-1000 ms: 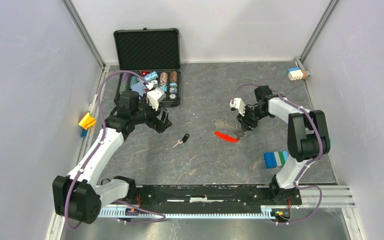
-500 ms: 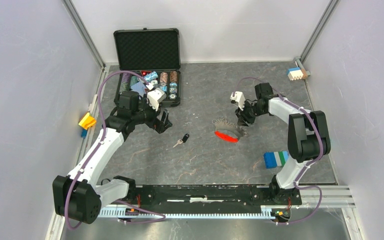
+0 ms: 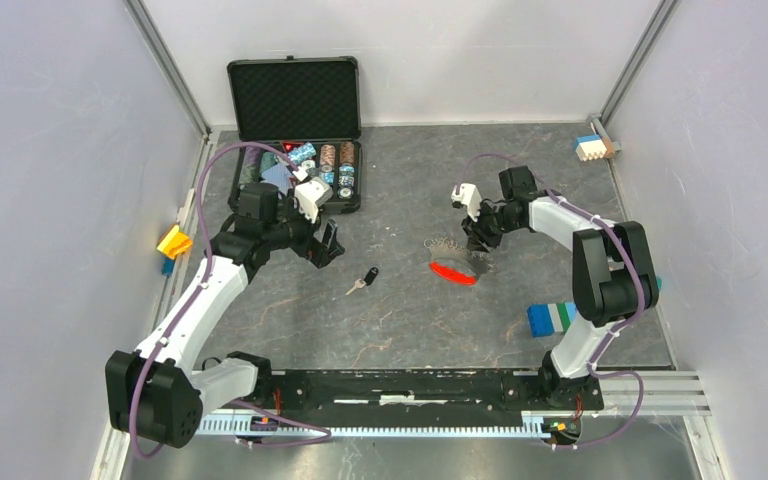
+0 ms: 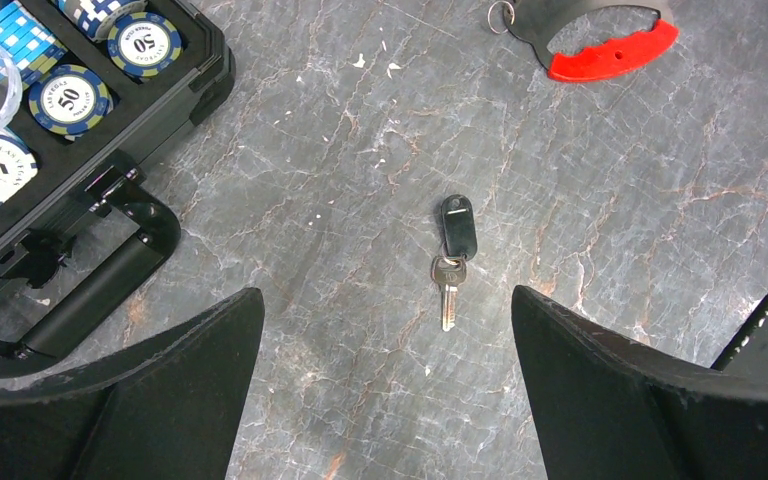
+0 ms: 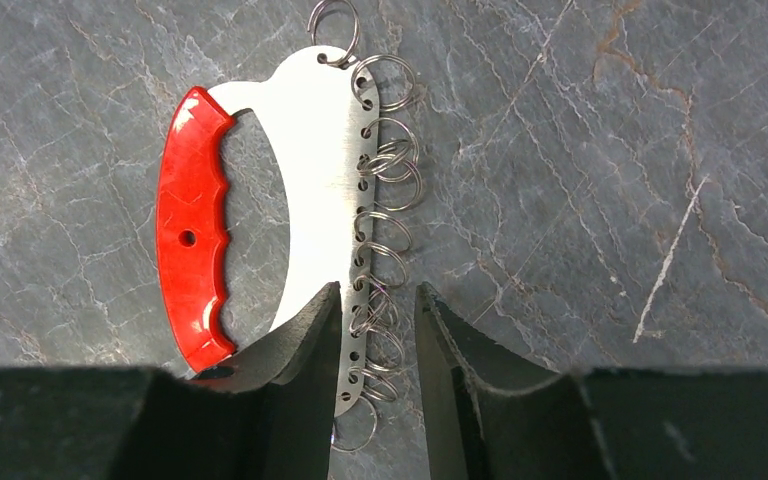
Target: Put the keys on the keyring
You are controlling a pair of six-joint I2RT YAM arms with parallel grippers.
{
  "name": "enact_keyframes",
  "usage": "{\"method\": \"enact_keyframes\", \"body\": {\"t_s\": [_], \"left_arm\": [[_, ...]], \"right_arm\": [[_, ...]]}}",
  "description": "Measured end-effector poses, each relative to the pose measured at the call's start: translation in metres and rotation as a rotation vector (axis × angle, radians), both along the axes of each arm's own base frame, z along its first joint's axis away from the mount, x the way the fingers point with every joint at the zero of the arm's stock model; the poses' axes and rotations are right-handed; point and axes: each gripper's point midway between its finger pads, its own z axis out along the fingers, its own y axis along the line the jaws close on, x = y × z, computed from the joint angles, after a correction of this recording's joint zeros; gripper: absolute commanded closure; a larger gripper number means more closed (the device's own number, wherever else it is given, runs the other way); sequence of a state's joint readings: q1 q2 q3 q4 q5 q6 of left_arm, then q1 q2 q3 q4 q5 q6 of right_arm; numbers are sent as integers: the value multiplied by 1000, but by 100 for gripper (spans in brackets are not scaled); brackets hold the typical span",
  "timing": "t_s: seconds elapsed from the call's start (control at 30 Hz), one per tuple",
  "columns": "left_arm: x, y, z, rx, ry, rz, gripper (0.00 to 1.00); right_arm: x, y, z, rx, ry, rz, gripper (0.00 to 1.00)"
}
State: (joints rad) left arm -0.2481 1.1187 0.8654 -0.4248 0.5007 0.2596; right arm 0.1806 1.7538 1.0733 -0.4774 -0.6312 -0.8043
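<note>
The key lies flat on the grey table, a black head joined to a short silver blade. My left gripper hangs above and behind it, wide open, with the key just ahead of the gap between its fingers. The keyring is a red handle on a shiny metal plate edged with several split rings. My right gripper is low over it, jaws partly open and straddling the plate's ringed edge. The right finger stands clear of the rings.
An open black case of poker chips stands at the back left, its corner and handle close to my left fingers. A blue-green block lies near the right arm. A yellow block sits at the left wall and a white-blue one at the back right.
My right gripper has shifted a little left and toward the back over the keyring. The left arm, key and keyring have not moved.
</note>
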Motion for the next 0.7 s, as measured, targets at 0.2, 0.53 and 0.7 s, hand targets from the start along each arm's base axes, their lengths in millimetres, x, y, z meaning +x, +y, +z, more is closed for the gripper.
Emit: {"method": "enact_keyframes", "body": {"t_s": [0.2,0.53,0.7], "left_arm": [[0,0,-1,5,-2,-4,0],[0,0,-1,5,-2,-5,0],[-1,0,-2,5,-1,-5,0]], "right_arm": [[-4,-2,-4,-15,11,0,61],[-21,-11,-22,-59,55,-20,68],[-18,-10,-22,-55,52,-34,70]]}}
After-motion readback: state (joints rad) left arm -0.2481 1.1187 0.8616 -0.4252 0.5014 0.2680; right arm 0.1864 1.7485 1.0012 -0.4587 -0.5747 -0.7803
